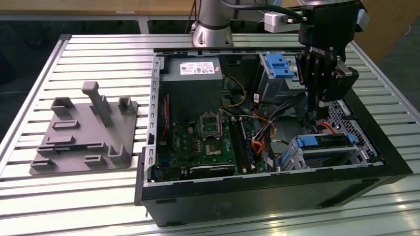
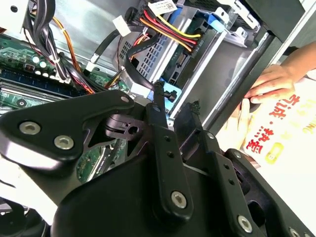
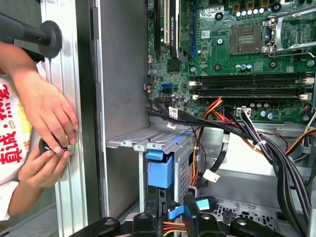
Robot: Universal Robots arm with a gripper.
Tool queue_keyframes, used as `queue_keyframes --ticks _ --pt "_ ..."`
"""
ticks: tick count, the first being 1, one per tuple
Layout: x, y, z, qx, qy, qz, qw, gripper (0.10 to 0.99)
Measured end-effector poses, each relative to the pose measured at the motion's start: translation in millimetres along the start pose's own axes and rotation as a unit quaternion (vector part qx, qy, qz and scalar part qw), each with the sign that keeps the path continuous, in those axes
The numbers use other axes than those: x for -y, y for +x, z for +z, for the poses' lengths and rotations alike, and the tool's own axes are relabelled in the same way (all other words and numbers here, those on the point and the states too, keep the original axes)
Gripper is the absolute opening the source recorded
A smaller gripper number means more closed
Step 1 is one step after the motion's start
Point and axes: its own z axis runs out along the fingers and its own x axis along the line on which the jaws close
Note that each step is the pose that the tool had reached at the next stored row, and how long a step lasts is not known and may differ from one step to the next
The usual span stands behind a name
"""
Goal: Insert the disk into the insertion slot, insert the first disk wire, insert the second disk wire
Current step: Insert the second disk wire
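1. The claw (image 2: 175,101), about half open, whether it's closing impossible to tell, is poised right at the blue plug of the second disk wire (image 2: 169,94)
2. The disk (image 1: 325,142) sits in the insertion slot (image 1: 362,147), just nearer than the claw, at the exterior view's right

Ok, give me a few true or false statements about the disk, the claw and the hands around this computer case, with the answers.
1. The disk sits in the slot. True.
2. The claw hangs outside the case. False: it is down inside the case, near the disk.
3. A person's hands are at the table rail just beside the case. True.
4. A fan covers the processor socket. False: the socket is bare.
5. A blue plug lies right at the claw's tip. True.
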Motion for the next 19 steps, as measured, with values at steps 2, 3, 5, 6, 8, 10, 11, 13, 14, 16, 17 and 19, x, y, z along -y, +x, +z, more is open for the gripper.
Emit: queue_keyframes --ticks 2,3,5,6,8,10,11,13,14,16,17,19 --pt "0.0 -1.8 0.1 -0.0012 0.0 0.0 1.0 0.278" --pt "-0.1 -2.7 0.2 -0.0017 0.0 0.0 1.0 0.278" --pt "-0.1 -4.3 0.3 -0.0029 0.0001 0.0 1.0 0.208" --pt "-0.1 -5.1 0.4 -0.0034 0.0001 -0.001 1.0 0.208" --pt "-0.2 -6.5 0.5 -0.0046 0.0 -0.001 1.0 0.208" --pt "-0.2 -7.4 0.9 -0.0059 0.0 -0.001 1.0 0.208" --pt "-0.3 -7.5 1.0 -0.0068 0.0 -0.001 1.0 0.208" --pt "-0.3 -7.5 1.0 -0.0083 0.0 -0.001 1.0 0.208" --pt "-0.3 -7.5 1.0 -0.0087 0.0 -0.001 1.0 0.196" --pt "-0.3 -7.6 1.1 -0.0088 0.0 -0.001 1.0 0.141" --pt "-0.3 -7.6 1.1 -0.0088 0.0 -0.001 1.0 0.141" --pt "-0.3 -7.6 1.1 -0.0088 0.0 -0.001 1.0 0.141"
